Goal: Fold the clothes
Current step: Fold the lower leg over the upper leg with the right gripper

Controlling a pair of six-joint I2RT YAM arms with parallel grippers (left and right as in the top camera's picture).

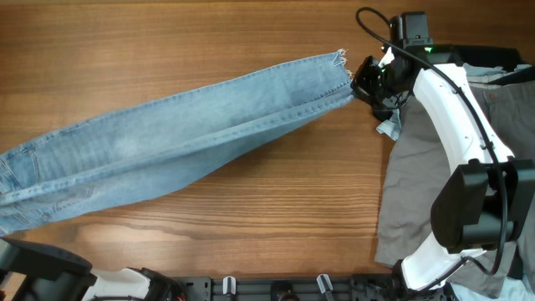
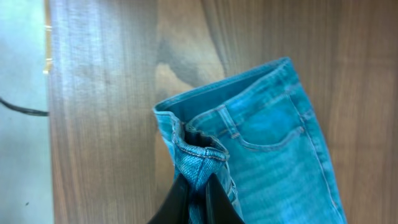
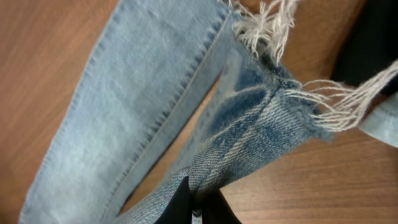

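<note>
The light blue jeans (image 1: 167,150) are held stretched above the wooden table, waist at the left edge, frayed hems at the upper right. My right gripper (image 1: 368,84) is shut on the leg cloth just below the frayed hem (image 3: 273,37); its fingertips (image 3: 198,202) pinch a fold of denim. My left gripper (image 2: 198,193) is shut on the bunched waistband (image 2: 193,149), with a front pocket (image 2: 273,124) beside it. In the overhead view the left gripper is out of sight at the lower left.
A grey garment (image 1: 418,184) lies at the right under the right arm (image 1: 456,109), with small light cloth pieces (image 1: 389,125) near it. The table's left edge (image 2: 48,112) shows in the left wrist view.
</note>
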